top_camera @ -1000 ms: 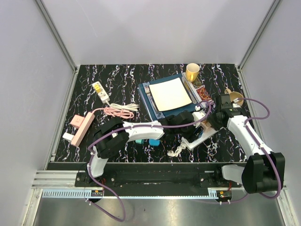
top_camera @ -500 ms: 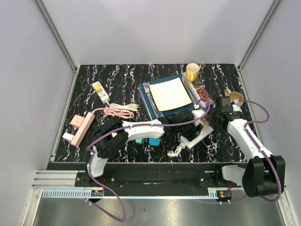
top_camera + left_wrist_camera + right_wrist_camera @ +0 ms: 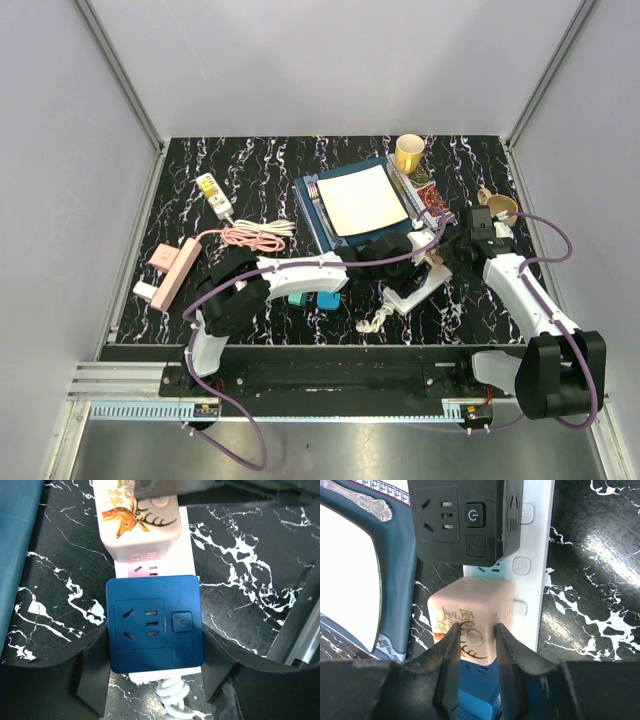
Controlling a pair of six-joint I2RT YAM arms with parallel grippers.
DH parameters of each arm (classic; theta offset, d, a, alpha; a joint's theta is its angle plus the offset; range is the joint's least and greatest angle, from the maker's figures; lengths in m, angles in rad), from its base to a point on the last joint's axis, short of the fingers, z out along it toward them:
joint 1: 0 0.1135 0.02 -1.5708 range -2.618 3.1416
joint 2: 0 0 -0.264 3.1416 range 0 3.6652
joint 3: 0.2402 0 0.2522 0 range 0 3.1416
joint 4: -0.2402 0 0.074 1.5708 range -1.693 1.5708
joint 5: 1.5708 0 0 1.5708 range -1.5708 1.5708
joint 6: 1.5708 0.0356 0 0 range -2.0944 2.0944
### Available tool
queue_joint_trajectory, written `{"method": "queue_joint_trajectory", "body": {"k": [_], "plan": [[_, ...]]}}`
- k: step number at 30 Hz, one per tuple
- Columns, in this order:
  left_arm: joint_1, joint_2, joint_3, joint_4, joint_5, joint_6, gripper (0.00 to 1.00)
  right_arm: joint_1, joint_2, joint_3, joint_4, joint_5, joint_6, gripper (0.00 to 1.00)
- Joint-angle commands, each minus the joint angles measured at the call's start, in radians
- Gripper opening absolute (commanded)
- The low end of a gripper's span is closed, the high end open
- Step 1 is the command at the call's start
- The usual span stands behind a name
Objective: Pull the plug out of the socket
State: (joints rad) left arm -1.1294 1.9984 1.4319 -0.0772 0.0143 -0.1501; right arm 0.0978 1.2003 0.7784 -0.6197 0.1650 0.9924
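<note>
- Your right gripper hangs over the deer plug, its fingers about a quarter open.
- The tips sit at the plug's top face. You cannot tell whether they have hold of it.
- The deer plug is seated in the white strip, in the middle place, between the black adapter and the blue adapter.
- Your left gripper straddles the blue adapter, one finger pressed to each side, about half open and clamped on it.
- The strip lies flat on the table, just beside the blue tray.
- A white cord leaves the strip at the blue adapter's end.
</note>
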Motion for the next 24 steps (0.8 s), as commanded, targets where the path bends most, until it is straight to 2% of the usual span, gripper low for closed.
{"method": "queue_joint_trajectory", "body": {"k": [1, 12, 24], "plan": [[0.008, -0.145, 0.081, 0.136, 0.141, -0.109, 0.00, 0.002, 0.105, -0.123, -0.146, 0.034, -0.021, 0.33], [0.002, -0.171, 0.047, 0.096, 0.099, -0.072, 0.00, 0.002, 0.093, -0.125, -0.138, 0.030, -0.026, 0.33], [0.062, -0.340, -0.185, 0.028, 0.029, -0.149, 0.00, 0.002, 0.042, -0.061, -0.138, -0.013, -0.046, 0.33]]}}
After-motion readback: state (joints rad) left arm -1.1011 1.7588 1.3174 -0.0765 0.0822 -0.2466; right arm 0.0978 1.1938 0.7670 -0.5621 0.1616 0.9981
